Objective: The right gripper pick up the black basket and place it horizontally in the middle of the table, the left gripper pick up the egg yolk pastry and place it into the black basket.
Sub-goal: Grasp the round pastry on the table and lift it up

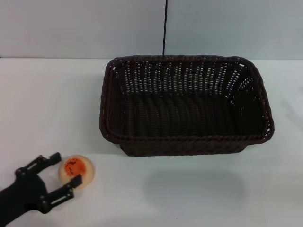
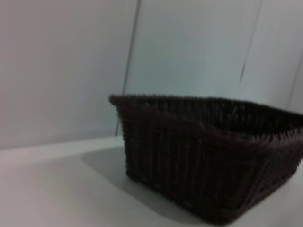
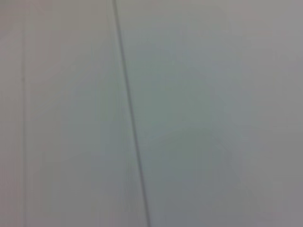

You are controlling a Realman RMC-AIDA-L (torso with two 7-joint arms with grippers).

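Observation:
The black basket (image 1: 185,105) is a large dark woven basket lying lengthwise across the middle of the white table, open side up and empty. It also shows in the left wrist view (image 2: 208,151), seen from the side. The egg yolk pastry (image 1: 76,170) is a small pale bun with an orange-red centre at the front left of the table. My left gripper (image 1: 66,170) is open, one finger on each side of the pastry, at table height. My right gripper is out of view; its wrist view shows only a plain wall.
The white table (image 1: 199,189) stretches in front of and to both sides of the basket. A grey wall with a thin dark vertical line (image 1: 164,28) stands behind the table's far edge.

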